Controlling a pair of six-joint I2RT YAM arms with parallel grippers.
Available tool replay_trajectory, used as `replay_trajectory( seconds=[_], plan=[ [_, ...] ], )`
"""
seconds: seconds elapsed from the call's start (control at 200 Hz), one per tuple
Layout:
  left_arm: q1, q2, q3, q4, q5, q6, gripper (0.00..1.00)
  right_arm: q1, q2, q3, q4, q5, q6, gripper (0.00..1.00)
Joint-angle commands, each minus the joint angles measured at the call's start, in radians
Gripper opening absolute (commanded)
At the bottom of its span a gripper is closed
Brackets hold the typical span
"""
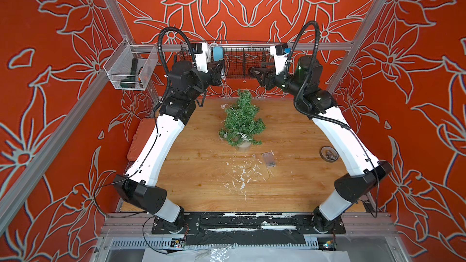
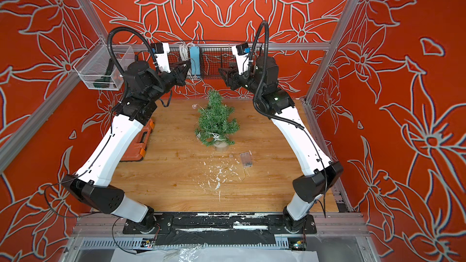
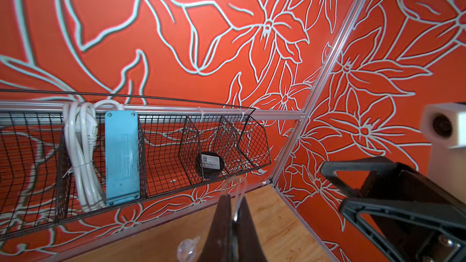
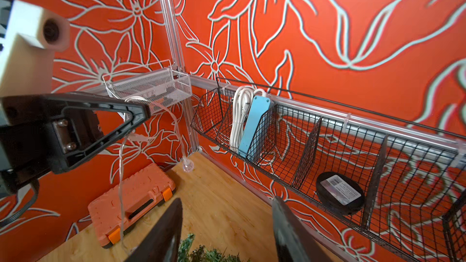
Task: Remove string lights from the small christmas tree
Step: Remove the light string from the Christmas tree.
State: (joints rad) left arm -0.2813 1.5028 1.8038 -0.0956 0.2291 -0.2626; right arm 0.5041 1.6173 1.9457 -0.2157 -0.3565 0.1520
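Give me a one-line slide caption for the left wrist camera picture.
Left gripper shut on the string lights, bulb dangling, facing the wire basket with the blue power strip.

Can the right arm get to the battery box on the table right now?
Probably yes. The right gripper is open and empty, raised near the back above the tree. The battery box lies exposed on the table in front of the tree, with nothing covering it.
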Motion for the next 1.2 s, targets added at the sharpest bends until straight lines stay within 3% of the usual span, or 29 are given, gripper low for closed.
replay_trajectory(
  seconds=[0.0,0.375,0.651,0.916,1.196],
  plan=[
    [0.001,-0.072,-0.017,-0.004,0.005,-0.013,0.00,-0.004,-0.077,-0.070,0.061,0.020,0.021,0.60],
    [-0.011,-0.230,-0.117,0.023,0.138,-0.108,0.00,0.002,-0.359,-0.443,0.161,-0.067,0.109,0.65],
    [-0.111,-0.282,-0.162,0.004,0.160,-0.113,0.00,0.028,-0.479,-0.680,0.184,-0.169,0.118,0.68],
    [-0.156,-0.375,-0.288,0.027,0.169,-0.129,0.00,0.135,-0.477,-0.830,0.191,-0.191,0.058,0.74],
    [-0.159,-0.410,-0.326,0.025,0.193,-0.146,0.00,0.254,-0.381,-0.834,0.216,-0.117,-0.045,0.76]
  ],
)
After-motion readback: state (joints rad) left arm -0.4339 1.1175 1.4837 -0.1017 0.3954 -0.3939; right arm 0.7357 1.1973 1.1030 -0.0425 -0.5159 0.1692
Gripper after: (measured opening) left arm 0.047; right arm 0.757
